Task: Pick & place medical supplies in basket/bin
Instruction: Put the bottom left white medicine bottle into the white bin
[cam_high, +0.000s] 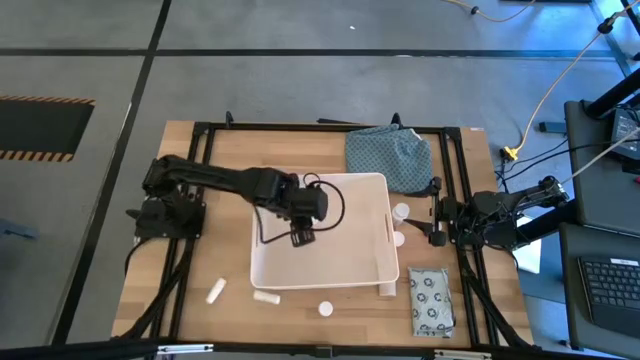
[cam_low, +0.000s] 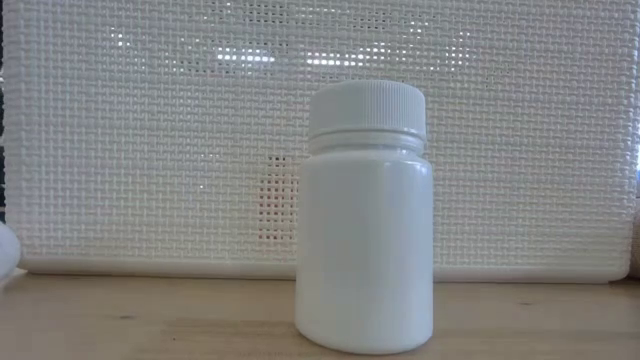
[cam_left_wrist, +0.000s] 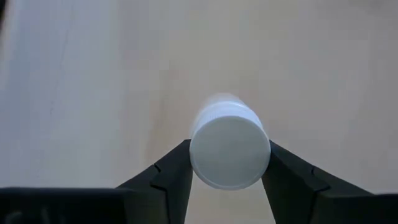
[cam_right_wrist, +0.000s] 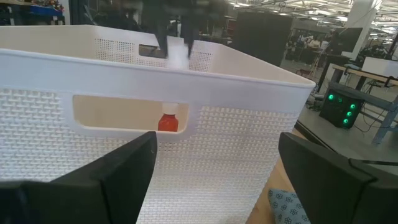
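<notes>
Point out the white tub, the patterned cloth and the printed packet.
white tub (cam_high: 375, 181): high view, far rim.
patterned cloth (cam_high: 388, 155): high view, middle of the fabric.
printed packet (cam_high: 431, 301): high view, middle of its face.

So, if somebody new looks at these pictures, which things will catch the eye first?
First, the large white tub in the middle of the table, with the left gripper hanging over its inside and clamping a small white bottle between its fingers. Next, the blue-green patterned cloth at the tub's far right corner. The right gripper waits open beside the tub's right wall, where a red bottle shows through the slot handle.
</notes>
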